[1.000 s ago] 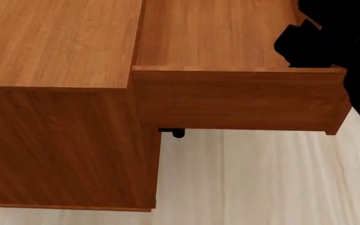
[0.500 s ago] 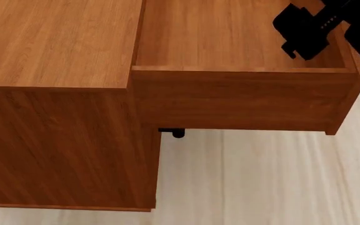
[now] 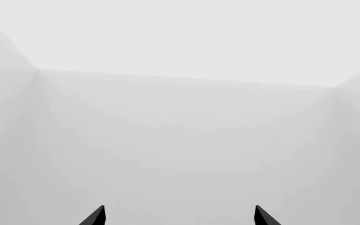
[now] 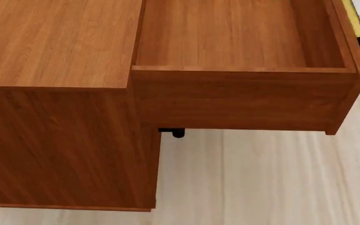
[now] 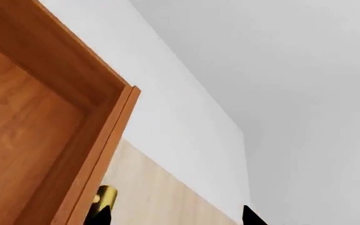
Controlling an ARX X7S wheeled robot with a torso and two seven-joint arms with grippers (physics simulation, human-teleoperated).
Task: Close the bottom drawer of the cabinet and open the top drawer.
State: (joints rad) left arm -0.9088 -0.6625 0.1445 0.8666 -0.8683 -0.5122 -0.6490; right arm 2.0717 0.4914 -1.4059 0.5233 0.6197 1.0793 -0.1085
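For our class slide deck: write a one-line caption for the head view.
Top drawer pulled wide open and empty, brass handle at its front, beside the cabinet on pale flooring.

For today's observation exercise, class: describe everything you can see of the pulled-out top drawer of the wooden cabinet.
The reddish-brown wood-grain top drawer stands pulled far out of the boxy reddish-brown cabinet, level, its open box showing a bare wooden floor and nothing inside. A brass bar handle with a dark end runs along its front panel, also glimpsed in the right wrist view. No fingers touch it; pale flooring lies below.
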